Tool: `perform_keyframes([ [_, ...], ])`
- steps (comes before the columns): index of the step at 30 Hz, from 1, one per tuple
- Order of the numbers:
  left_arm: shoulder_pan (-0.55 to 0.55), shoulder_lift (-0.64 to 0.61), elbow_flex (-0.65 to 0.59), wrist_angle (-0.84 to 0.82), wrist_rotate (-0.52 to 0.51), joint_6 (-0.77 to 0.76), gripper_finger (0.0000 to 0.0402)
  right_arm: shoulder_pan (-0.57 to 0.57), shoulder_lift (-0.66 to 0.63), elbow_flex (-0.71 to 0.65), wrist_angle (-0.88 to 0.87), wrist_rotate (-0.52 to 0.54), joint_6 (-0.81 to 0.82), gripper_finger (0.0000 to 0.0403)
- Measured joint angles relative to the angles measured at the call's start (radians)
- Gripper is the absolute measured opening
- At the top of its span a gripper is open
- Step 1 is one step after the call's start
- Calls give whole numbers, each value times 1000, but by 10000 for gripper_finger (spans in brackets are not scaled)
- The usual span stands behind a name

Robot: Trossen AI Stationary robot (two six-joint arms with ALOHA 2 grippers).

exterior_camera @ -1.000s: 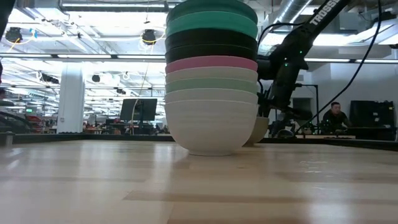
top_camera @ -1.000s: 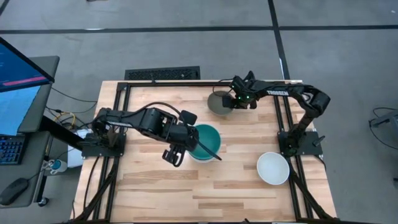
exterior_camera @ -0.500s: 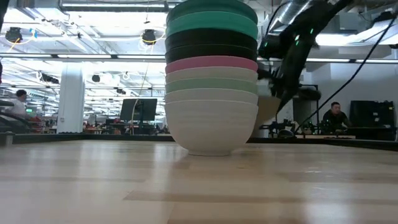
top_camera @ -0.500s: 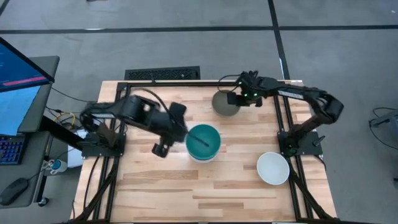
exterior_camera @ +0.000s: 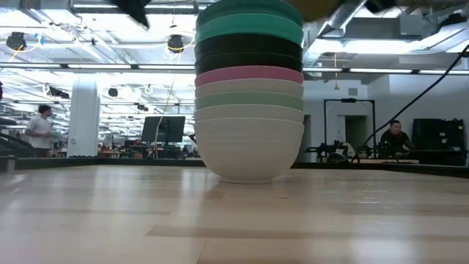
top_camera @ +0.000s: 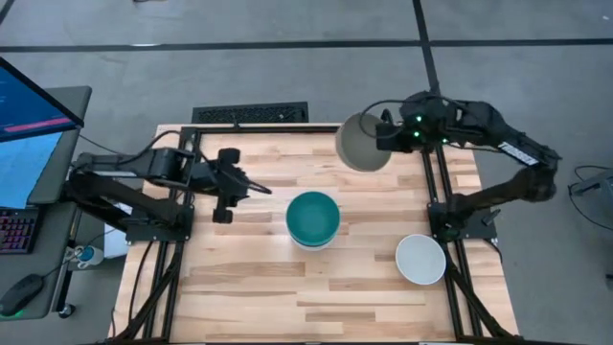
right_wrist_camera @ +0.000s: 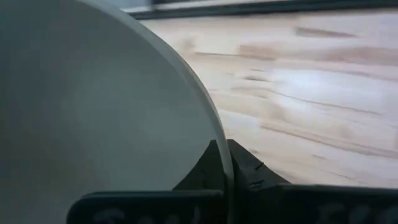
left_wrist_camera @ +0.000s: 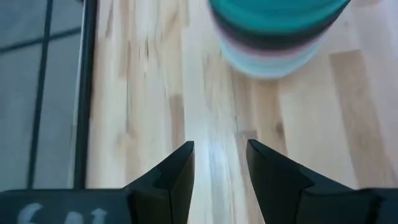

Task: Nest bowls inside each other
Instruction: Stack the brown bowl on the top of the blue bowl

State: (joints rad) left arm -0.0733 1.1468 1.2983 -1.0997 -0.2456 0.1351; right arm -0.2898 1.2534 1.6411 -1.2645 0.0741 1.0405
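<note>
A stack of nested bowls (top_camera: 312,218) with a teal one on top stands by its white bottom bowl (exterior_camera: 249,150) on the middle of the table. A grey bowl (top_camera: 359,142) hangs above the far edge, with my right gripper (top_camera: 383,141) shut on it. A single white bowl (top_camera: 421,259) rests on its base near the right edge. My left gripper (top_camera: 257,187) is open left of the stack, apart from it; in its wrist view the stack (left_wrist_camera: 273,34) lies ahead of the fingers (left_wrist_camera: 177,171). My right gripper pinches the grey bowl's rim (right_wrist_camera: 225,155) on the side toward the table's right edge. One finger is inside the bowl and one outside. The fingers come from the right, slanting down. The bowl is lifted clear of the table.
Black frame rails (top_camera: 433,182) run along the table's left, right and far sides, with each arm's base on them. Bare wood lies between the stack and the near edge. A monitor (top_camera: 29,125) stands beyond the left edge. People show in the room behind.
My right gripper has shut on the grey bowl's rim and raised it off the table at the far edge. My left gripper has drawn back from the stack toward the table's left edge, its fingers still apart. The stack has stayed in place.
</note>
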Motion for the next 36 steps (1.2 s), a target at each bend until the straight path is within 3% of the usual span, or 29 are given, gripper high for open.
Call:
perform_keyframes([
  [3, 4, -106, -161, 75, 1, -59, 139, 114, 115, 164, -32, 78, 34, 15],
  [6, 3, -180, -245, 92, 4, -117, 139, 159, 259, 327, -116, 83, 32, 27],
  [11, 3, -252, -269, 77, 4, -214, 139, 204, 478, 554, -299, 59, 7, 26],
  [17, 2, -298, -269, 60, 0, -252, 139, 266, 614, 685, -307, -44, 6, 23],
  [27, 2, -274, -270, -1, -6, -244, 139, 389, 620, 651, -304, -75, 151, 21],
  [36, 2, -261, -269, -1, -5, -228, 139, 387, 620, 514, -307, -94, 183, 29],
])
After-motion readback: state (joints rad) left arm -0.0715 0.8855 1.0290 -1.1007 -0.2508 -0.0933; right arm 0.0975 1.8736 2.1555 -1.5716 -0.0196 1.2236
